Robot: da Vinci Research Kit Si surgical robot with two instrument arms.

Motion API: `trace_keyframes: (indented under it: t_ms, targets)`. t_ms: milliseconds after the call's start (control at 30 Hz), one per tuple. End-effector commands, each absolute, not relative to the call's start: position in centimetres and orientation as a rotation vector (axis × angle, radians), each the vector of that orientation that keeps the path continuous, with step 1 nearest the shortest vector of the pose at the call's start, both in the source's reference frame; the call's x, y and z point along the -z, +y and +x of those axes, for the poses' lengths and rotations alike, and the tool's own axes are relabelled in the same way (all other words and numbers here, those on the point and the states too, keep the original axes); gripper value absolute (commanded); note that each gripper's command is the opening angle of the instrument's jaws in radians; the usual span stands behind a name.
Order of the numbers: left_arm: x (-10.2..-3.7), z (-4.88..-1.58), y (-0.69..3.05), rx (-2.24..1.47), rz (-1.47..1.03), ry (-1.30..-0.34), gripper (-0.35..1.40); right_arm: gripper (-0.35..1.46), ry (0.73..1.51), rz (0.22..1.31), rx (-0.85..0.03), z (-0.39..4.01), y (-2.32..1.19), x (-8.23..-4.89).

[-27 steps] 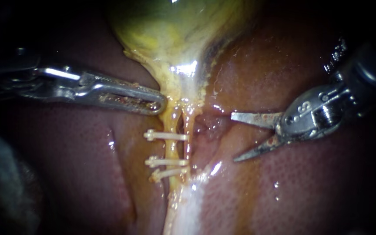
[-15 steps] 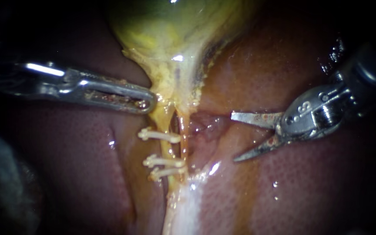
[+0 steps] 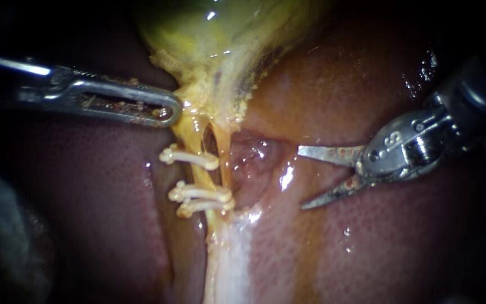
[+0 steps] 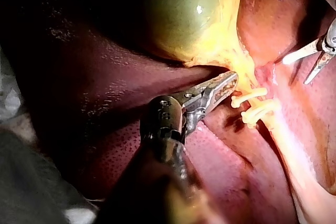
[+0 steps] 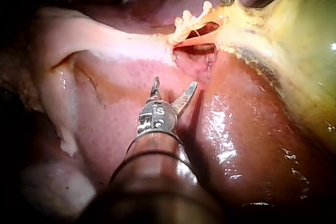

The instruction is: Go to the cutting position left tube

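In the endoscope view my left instrument [image 3: 171, 111] is shut on the yellow tissue at the neck of the gallbladder [image 3: 215, 34] and holds it out to the left. Below it run two thin tubes with a dark gap between them. The left tube [image 3: 197, 137] carries three white clips [image 3: 189, 158]: one higher, two close together lower down. My right instrument [image 3: 301, 178] has scissor blades that stand open, right of the tubes and apart from them. The right wrist view has these blades [image 5: 174, 85] short of the clips [image 5: 189, 22].
Red-brown liver [image 3: 378, 247] lies on both sides of the tubes. A raw pink hollow [image 3: 248, 155] sits between the right tube and the blades. A pale band of tissue [image 3: 229, 259] runs down from the clips.
My left instrument has drawn the gallbladder neck up and to the left. The tubes and clips went with it, and the gap between the tubes has widened. My right instrument has stayed put.
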State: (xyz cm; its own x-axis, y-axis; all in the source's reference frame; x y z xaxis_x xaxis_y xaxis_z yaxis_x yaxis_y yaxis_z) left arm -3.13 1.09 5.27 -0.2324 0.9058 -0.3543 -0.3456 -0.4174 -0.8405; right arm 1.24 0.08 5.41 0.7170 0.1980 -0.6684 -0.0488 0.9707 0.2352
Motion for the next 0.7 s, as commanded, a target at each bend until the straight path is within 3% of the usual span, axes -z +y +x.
trace_keyframes:
  t_ms: [33, 400, 700]
  targets:
    - [-5.27, -3.13, 1.08, -1.787, -1.095, -0.791, -0.35, 1.43, 0.775, 0.228, -0.159, 1.28, 0.07, -5.39]
    - [-5.28, -3.14, 1.07, -1.787, -1.095, -0.789, -0.35, 1.38, 0.834, 0.342, -0.246, 1.68, -0.08, -5.24]
    - [-5.28, -3.14, 1.07, -1.787, -1.095, -0.789, -0.35, 1.33, 0.839, 0.46, -0.271, 1.88, -0.19, -5.37]
